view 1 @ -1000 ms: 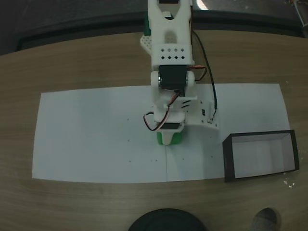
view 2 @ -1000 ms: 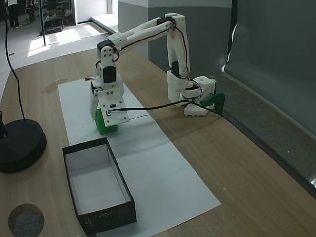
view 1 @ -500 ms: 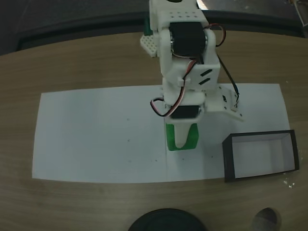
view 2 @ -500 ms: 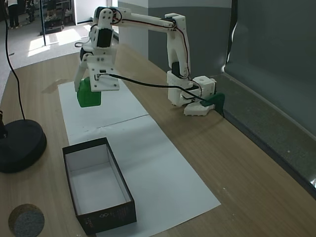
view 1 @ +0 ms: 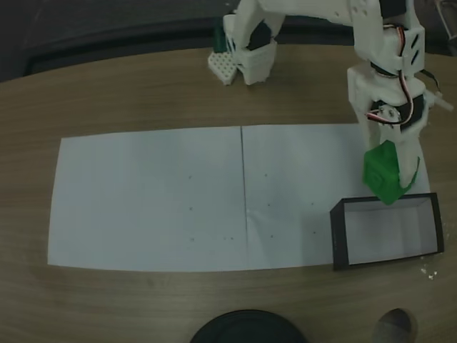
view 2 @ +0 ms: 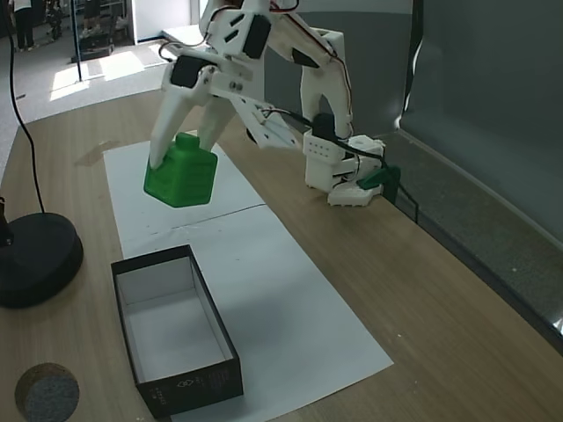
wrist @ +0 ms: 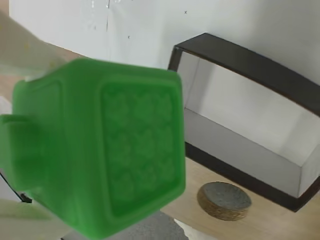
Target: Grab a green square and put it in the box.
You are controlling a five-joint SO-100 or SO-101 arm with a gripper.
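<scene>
The gripper (view 2: 180,154) is clamped on the green square (view 2: 180,181), held tilted in the air above the white paper (view 2: 290,299), near the box (view 2: 204,299) at the paper's end. Released now, the cube would probably land on the paper, short of the box. Beyond: wooden table (view 2: 422,290), grey wall (view 2: 493,105), sunlit doorway.

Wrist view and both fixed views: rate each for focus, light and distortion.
Wrist view: green square close and soft, box sharper. A fixed view: dim, table edge bowed by the lens. A fixed view: bright and crisp, sunlight glaring on the floor behind.
</scene>
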